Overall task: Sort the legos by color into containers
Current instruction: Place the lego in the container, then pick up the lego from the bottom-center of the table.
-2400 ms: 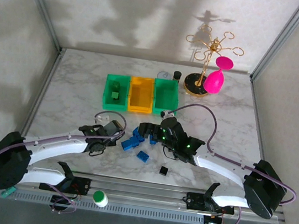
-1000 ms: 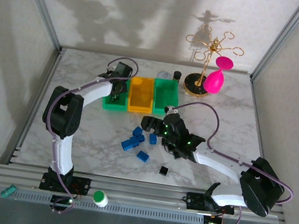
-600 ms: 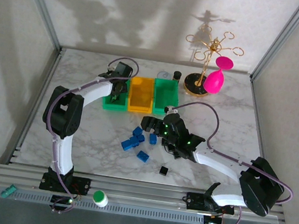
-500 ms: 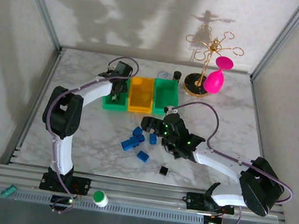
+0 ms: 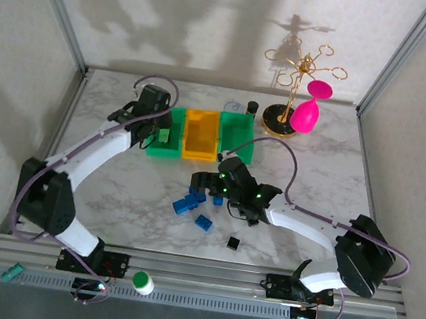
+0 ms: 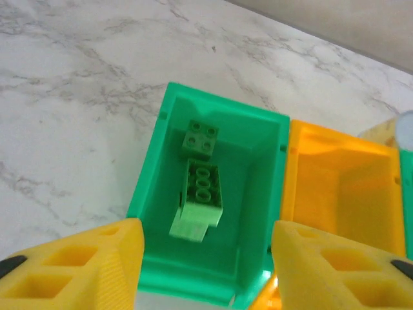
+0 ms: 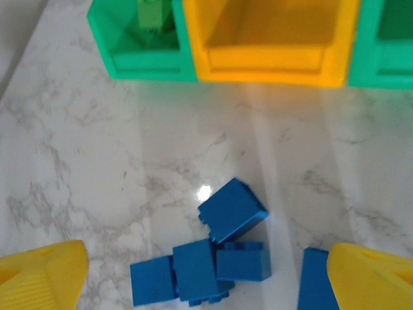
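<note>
We are stretching our left arm (image 5: 96, 147) far, left gripper (image 6: 203, 258) hanging spread and empty over the left green bin (image 6: 147, 194). 3 green bricks (image 6: 202, 187) are lying inside, a longer one pointing near-to-far. Our right gripper (image 7: 206, 278), fingers wide and empty, is hovering over blue bricks (image 7: 222, 248) on open marble tabletop (image 7: 97, 161).

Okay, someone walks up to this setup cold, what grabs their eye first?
Probably the bright row of bins toward the back: left green bin, yellow-orange bin and right green bin, with the left gripper open above the leftmost one, where green bricks lie. In front of the row sits a cluster of blue bricks beneath the open right gripper. At the back right, a hot-pink glass hangs on a gold stand.
</note>
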Robot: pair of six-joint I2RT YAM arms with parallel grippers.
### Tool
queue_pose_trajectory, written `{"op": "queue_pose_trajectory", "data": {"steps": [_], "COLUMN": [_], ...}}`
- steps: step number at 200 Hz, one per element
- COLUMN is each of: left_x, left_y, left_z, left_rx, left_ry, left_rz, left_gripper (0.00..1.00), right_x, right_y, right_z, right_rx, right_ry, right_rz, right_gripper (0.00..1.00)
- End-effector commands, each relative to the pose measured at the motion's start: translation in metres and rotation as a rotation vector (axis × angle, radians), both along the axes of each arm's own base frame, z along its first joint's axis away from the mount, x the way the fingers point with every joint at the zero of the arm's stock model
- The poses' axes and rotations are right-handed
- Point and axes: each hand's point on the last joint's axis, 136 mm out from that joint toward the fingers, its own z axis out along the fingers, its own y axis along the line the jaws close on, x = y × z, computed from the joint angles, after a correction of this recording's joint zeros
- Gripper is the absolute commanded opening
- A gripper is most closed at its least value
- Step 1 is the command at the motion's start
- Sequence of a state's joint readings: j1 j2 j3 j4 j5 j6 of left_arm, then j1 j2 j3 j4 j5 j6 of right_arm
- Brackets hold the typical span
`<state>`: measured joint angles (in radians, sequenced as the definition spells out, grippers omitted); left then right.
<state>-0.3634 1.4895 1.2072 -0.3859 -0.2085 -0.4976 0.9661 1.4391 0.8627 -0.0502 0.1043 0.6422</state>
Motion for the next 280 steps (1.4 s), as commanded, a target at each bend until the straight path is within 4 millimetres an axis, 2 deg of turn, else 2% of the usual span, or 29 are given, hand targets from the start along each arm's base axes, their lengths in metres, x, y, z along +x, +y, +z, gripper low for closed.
{"op": "queue_pose_trajectory", "data": {"steps": [1,35,61,116,139,177,199,231,252,280], "left_x": [-0.032,-0.073,-0.096,-0.121,-0.125,-0.129,-0.132,-0.138,-0.142,-0.145], "left_y": [-0.008,-0.01,-0.005,0.01,0.018,0.028,0.032,0.041,0.048,0.049], "left_z": [-0.008,-0.018,-0.028,-0.036,-0.032,-0.016,-0.007,0.008,0.016,0.023], "left_rx": [-0.036,-0.042,-0.08,-0.093,-0.089,-0.085,-0.097,-0.109,-0.098,-0.121], "left_ry": [0.021,0.034,0.038,0.042,0.03,-0.006,-0.021,-0.067,-0.08,-0.097], "left_rz": [-0.031,-0.047,-0.043,-0.013,0.019,0.068,0.084,0.118,0.148,0.152], "left_gripper": [0.62,0.7,0.76,0.97,1.0,1.0,1.0,1.0,1.0,1.0], "right_x": [-0.019,-0.045,-0.065,-0.08,-0.077,-0.061,-0.051,-0.041,-0.041,-0.042], "right_y": [0.007,0.022,0.04,0.073,0.077,0.084,0.098,0.116,0.116,0.103], "right_z": [-0.016,-0.035,-0.044,-0.06,-0.071,-0.079,-0.074,-0.079,-0.077,-0.082], "right_rx": [-0.091,-0.106,-0.08,-0.102,-0.127,-0.182,-0.192,-0.226,-0.237,-0.304], "right_ry": [0.061,0.133,0.171,0.198,0.205,0.158,0.107,0.075,0.062,0.055], "right_rz": [0.04,0.062,0.109,0.165,0.152,0.118,0.128,0.151,0.143,0.09], "right_gripper": [0.92,0.85,0.77,0.74,0.73,0.75,0.74,0.72,0.7,0.68]}}
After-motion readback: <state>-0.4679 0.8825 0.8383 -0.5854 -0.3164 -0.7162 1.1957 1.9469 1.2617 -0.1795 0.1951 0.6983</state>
